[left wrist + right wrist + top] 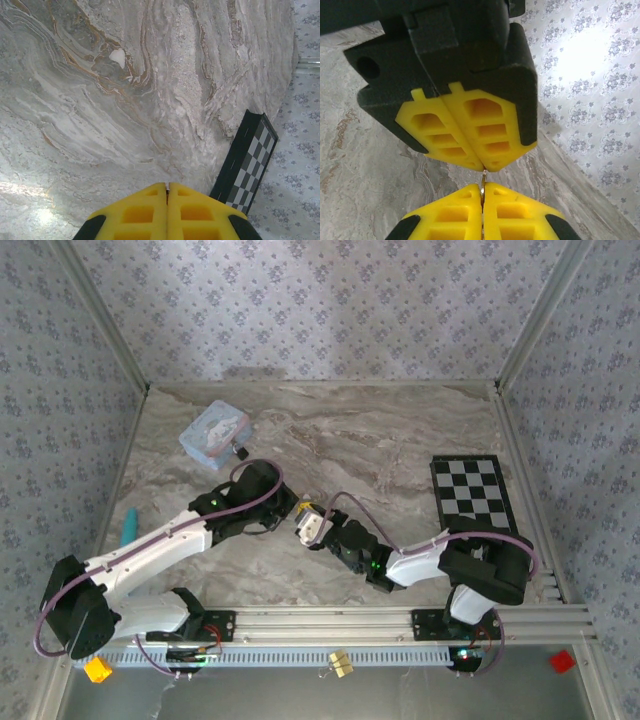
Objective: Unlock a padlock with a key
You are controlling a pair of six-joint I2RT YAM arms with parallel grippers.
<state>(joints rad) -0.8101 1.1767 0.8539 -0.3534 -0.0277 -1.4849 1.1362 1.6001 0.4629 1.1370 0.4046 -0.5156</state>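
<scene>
Robot test booth: marble-print table [400,440] walled by patterned panels [300,300] (aluminium-framed), with a checkerboard [472,492] and mounting rail [400,620].

The grey marbled tabletop [380,440] carries a pale blue tin [213,434] near its far left corner. A tiny black padlock [240,452] sits just beside the tin. A checkerboard [473,492] lies along the right edge and a teal stick [129,525] at the left edge.

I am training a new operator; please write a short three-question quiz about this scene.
1. True or false: the tiny black padlock lies beside the pale blue cartoon tin.
2. The black-and-white checkered board lies: A) by the left wall B) on the marble table's right side C) on the tin.
3. Fill in: the right gripper is ____ on a thin metal strip.
Key: 1 true; 2 B; 3 shut.
</scene>
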